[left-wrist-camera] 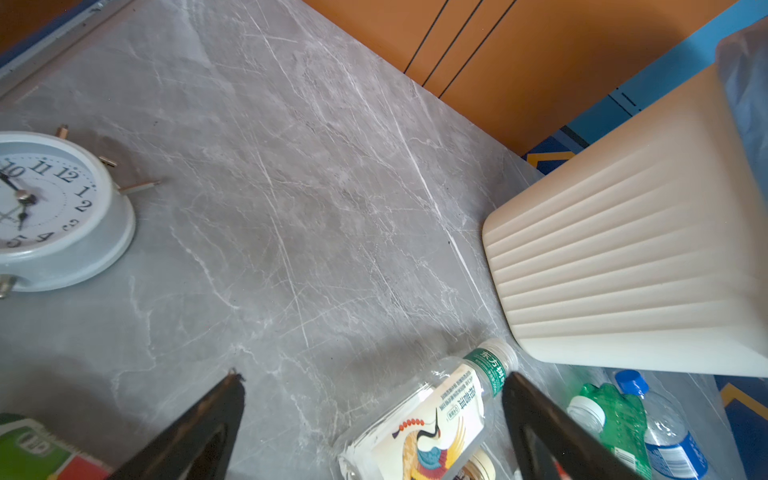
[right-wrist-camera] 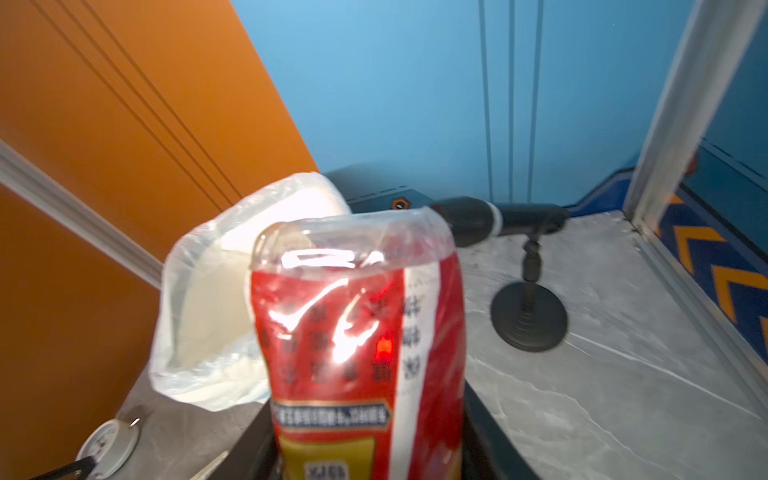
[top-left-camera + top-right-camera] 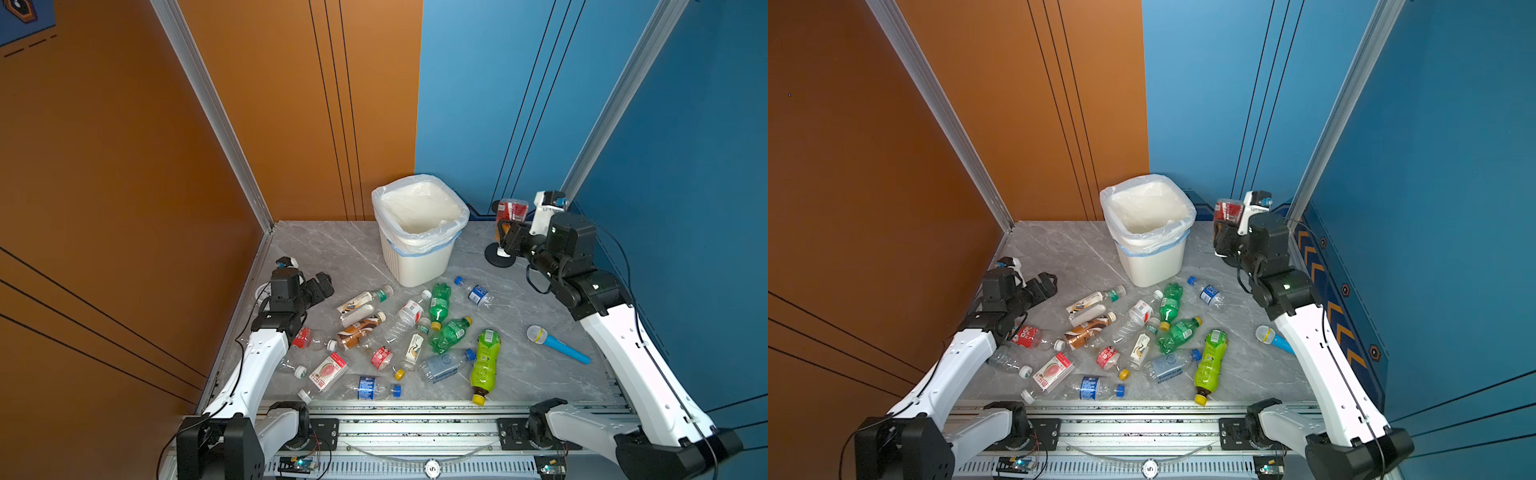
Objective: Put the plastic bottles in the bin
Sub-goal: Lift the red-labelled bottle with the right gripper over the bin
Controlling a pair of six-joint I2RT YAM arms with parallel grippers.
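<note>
The right gripper (image 3: 509, 226) pinches one red-labelled bottle (image 3: 512, 210), long axis upright, raised beside the single bin (image 3: 419, 266); roughly fourteen plastic bottles (image 3: 439, 303) lie flat, pointing every way; the left gripper (image 3: 323, 286) has its fingers spread

At the bin's (image 3: 419, 266) nine o'clock the table (image 3: 324, 249) lies bare: room for my left end effector (image 3: 323, 286). From five to eight o'clock scattered bottles (image 3: 439, 301) crowd it. At three o'clock a black microphone stand (image 3: 500, 259) stands just beside my right end effector (image 3: 509, 227) and its red-labelled bottle (image 3: 512, 210)
</note>
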